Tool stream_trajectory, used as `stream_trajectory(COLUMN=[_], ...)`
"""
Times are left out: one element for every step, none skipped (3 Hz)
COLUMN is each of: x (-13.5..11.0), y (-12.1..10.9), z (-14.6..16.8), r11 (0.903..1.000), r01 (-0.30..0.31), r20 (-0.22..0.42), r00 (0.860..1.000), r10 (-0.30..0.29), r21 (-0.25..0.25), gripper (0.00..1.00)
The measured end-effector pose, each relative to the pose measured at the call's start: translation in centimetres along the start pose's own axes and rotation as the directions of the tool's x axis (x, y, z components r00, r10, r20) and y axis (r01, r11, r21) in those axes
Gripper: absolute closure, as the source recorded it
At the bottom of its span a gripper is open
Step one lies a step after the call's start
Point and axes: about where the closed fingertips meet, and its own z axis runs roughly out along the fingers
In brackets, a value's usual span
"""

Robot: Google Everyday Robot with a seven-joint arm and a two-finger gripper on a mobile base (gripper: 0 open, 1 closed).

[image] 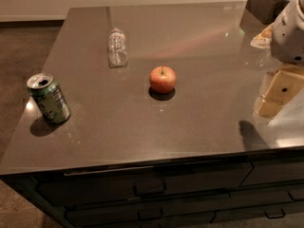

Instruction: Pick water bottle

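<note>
The water bottle is small, clear and ribbed. It lies on its side on the dark grey counter, left of centre towards the back. My gripper is at the right edge of the view, hanging well above the counter's right side. It is far to the right of the bottle and nothing shows in it. The white arm housing sits above it.
A red apple stands mid-counter, between the bottle and the gripper. An open green soda can stands near the front left edge. A dark container sits at the back right corner. Drawers run below the counter front.
</note>
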Motion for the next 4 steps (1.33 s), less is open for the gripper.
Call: stream_trajectory(x=[0.0, -0.9, -3.3, -6.6], y=[0.0, -1.6, -4.8, -8.5], z=[0.0, 0.4, 1.6, 3.0], r11=[1.0000, 0.9988, 0.9945, 0.9872], r01=[0.000, -0.044, -0.094, -0.150], r20=[0.000, 0.024, 0.041, 0.077], r00=[1.000, 0.999, 0.995, 0.985], r10=[0.000, 0.045, 0.096, 0.154], r21=[0.000, -0.021, -0.045, -0.053], gripper=[0.00, 0.00, 0.00, 0.00])
